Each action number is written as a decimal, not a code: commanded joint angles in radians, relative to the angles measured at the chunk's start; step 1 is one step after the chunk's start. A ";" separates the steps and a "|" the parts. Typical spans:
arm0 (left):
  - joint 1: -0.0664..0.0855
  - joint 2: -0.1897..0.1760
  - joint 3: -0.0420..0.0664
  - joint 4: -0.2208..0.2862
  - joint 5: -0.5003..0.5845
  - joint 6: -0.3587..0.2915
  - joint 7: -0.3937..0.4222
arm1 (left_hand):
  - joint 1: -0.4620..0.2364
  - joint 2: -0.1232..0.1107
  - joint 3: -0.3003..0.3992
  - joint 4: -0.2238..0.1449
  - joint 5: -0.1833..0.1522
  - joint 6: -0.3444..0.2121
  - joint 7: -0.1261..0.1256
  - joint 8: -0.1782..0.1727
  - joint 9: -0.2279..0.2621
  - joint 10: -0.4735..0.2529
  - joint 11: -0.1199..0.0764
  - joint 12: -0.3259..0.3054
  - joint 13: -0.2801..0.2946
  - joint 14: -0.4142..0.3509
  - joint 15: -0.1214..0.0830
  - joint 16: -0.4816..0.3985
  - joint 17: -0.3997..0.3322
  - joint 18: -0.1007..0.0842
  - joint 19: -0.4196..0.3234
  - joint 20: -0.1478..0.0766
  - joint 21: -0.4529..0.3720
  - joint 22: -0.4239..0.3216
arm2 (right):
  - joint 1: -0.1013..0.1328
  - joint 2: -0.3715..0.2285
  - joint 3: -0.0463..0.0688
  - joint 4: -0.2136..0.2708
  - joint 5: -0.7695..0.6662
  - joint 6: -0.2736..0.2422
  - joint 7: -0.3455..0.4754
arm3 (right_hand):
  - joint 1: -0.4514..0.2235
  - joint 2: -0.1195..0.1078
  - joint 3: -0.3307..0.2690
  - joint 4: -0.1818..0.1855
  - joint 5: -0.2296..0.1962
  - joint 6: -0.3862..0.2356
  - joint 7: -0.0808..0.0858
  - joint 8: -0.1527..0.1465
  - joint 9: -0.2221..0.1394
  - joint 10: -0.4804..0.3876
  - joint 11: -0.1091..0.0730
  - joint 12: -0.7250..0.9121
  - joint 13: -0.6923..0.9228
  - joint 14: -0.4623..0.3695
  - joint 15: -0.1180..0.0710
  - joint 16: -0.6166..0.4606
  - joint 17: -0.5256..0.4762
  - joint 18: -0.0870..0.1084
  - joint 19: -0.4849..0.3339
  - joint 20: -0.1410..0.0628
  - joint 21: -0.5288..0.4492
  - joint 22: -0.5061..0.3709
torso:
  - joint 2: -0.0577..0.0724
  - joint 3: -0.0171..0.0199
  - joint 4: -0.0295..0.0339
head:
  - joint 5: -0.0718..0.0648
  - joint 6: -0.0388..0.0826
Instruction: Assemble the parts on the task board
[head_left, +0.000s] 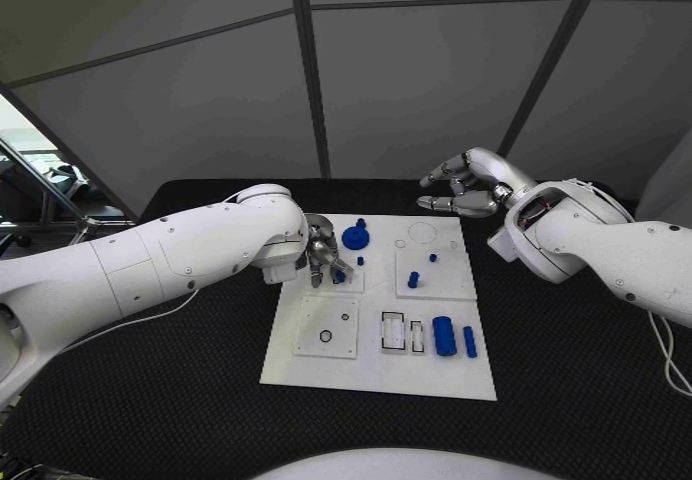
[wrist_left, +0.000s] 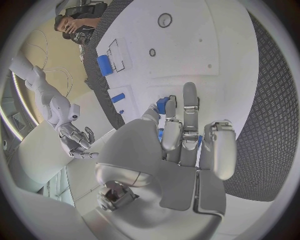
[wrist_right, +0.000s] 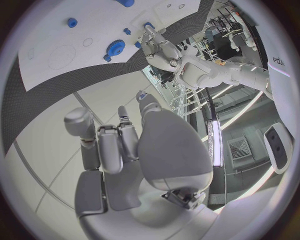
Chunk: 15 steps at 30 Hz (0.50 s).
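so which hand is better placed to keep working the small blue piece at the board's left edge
Left. The left hand is already over the task board, its fingers near a small blue part. The right hand is raised beyond the board's far edge, fingers curled on nothing, apart from every part.

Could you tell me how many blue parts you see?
8: a gear, two small pieces beside it, one at the left hand, two pegs, a cylinder, a bar; others may be hidden.

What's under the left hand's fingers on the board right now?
The left hand reaches down over the task board, and a small blue part shows at its fingertips. The fingers cover how that part sits and whether it is gripped.
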 joint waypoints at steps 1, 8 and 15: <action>-0.001 -0.006 -0.001 0.002 0.020 -0.017 0.005 | 0.045 -0.025 0.134 -0.008 0.008 -0.010 0.006 -0.010 0.001 -0.005 -0.003 -0.010 -0.001 0.000 -0.001 -0.010 0.003 -0.005 0.018 -0.009 -0.002 0.066 | 0.002 0.001 0.001 0.000 -0.004 0.006 0.005 | 0.006 0.004 -0.001 -0.003 0.003 0.003 -0.004 0.007 -0.002 -0.005 -0.001 -0.006 0.051 0.057 -0.009 -0.005 0.061 0.007 -0.005 -0.001 -0.005 -0.001 | -0.001 0.0004 0.0009 | 0.001 -0.001; -0.001 -0.035 -0.001 0.028 0.039 -0.050 0.020 | -0.135 -0.223 0.632 -0.038 -0.002 -0.011 0.013 0.029 0.050 0.007 -0.001 -0.013 -0.007 0.011 0.002 -0.026 0.017 -0.004 0.019 -0.004 -0.004 0.071 | 0.002 0.000 0.001 -0.002 -0.004 0.008 0.005 | 0.005 0.004 -0.001 -0.002 0.004 0.002 -0.004 0.007 -0.002 -0.005 -0.001 -0.006 0.051 0.057 -0.009 -0.005 0.061 0.007 -0.005 -0.001 -0.005 -0.001 | 0.000 0.0011 0.0006 | 0.002 0.000; -0.001 -0.069 -0.001 0.068 0.041 -0.114 0.056 | -0.189 -0.236 0.715 -0.094 -0.005 -0.019 0.011 0.045 0.071 -0.003 0.002 -0.032 -0.031 0.014 0.001 -0.031 0.022 -0.004 0.018 -0.003 -0.008 0.069 | 0.002 0.002 0.001 -0.005 -0.005 0.010 0.005 | 0.004 0.004 -0.002 -0.001 0.005 0.002 -0.004 0.007 -0.002 -0.005 0.000 -0.006 0.051 0.057 -0.009 -0.005 0.061 0.007 -0.005 -0.001 -0.006 -0.001 | 0.000 0.0013 0.0014 | 0.002 0.002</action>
